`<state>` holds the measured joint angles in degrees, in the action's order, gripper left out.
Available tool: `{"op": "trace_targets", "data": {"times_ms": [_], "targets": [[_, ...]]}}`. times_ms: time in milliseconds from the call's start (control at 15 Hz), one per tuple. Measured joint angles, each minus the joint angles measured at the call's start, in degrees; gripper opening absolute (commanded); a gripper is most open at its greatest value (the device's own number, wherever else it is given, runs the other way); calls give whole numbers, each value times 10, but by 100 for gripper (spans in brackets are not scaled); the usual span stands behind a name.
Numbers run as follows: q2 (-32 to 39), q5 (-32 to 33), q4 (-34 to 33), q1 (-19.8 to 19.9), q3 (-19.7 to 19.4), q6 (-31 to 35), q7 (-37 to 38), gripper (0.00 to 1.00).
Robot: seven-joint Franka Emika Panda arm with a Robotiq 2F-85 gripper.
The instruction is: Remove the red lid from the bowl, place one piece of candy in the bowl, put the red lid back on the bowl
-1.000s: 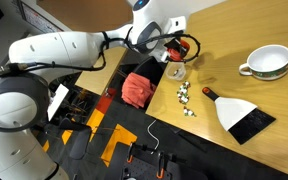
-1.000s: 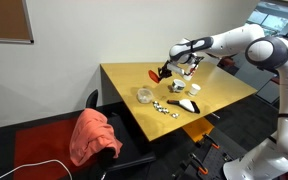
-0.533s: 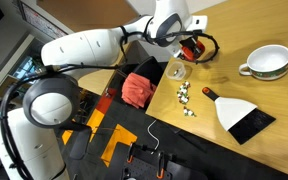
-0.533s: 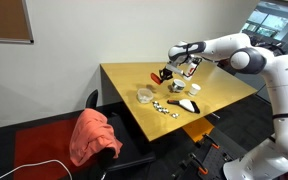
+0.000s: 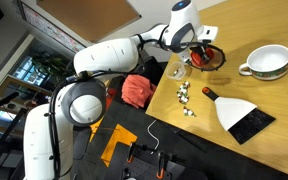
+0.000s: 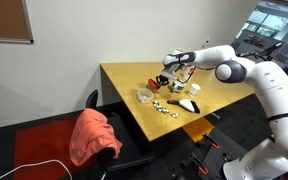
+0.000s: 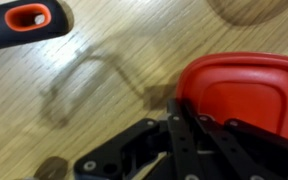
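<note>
My gripper (image 7: pixel 179 108) is shut on the edge of the red lid (image 7: pixel 246 95), holding it low over the wooden table. In both exterior views the lid (image 5: pixel 208 57) (image 6: pixel 151 85) is off to the side of the small clear glass bowl (image 5: pixel 177 71) (image 6: pixel 144 95), which stands uncovered. Several wrapped candies (image 5: pixel 187 96) (image 6: pixel 165 106) lie scattered on the table near the bowl. The gripper (image 5: pixel 198 50) (image 6: pixel 168 72) is apart from both the bowl and the candies.
A large white bowl with a green rim (image 5: pixel 267 63) stands further along the table. A dustpan (image 5: pixel 246 116) lies by the table edge. A black handle with an orange hole (image 7: pixel 24 20) lies near the gripper. A red cloth (image 5: pixel 136 88) hangs on a chair beside the table.
The gripper has carried the red lid away from above the glass bowl, further along the table and lower.
</note>
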<state>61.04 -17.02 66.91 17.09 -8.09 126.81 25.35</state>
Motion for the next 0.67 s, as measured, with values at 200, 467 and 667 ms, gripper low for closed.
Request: {"op": "trace_targets", "data": {"times_ms": [200,467,667], "targets": [[8,0,-9,1,0,-6,0,49],[0,0,-10,1,2,-10,-15,79],[-20,1,6,-1,4,-19,-47,99]]}}
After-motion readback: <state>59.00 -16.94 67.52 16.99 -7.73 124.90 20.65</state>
